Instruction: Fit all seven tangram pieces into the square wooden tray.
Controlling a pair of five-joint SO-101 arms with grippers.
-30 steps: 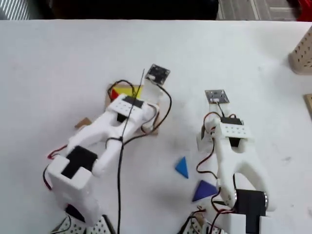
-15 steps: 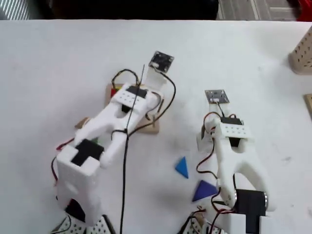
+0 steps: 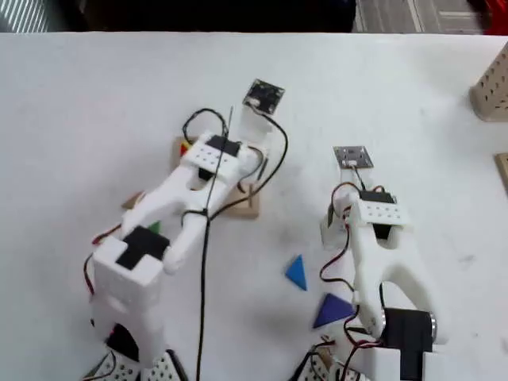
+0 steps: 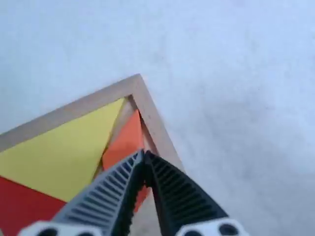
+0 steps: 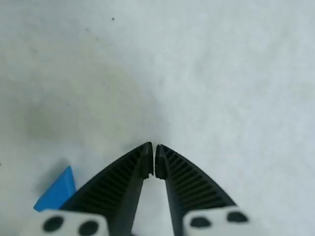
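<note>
Left gripper (image 4: 144,158) is pinched shut over the orange piece (image 4: 125,142) in the tray (image 4: 88,103) corner, hiding part of it. Right gripper (image 5: 152,152) is shut too, above the table (image 5: 221,59), and covers part of a blue triangle (image 5: 55,194). From high up, the left arm hides most of the tray.

Table (image 3: 95,95): white, matte, under everything.
Perforated block (image 3: 492,89): pale wood, rows of holes, at the right edge toward the far side.
Wooden corner (image 3: 503,168): at the right edge, just nearer than the block, cut off.
</note>
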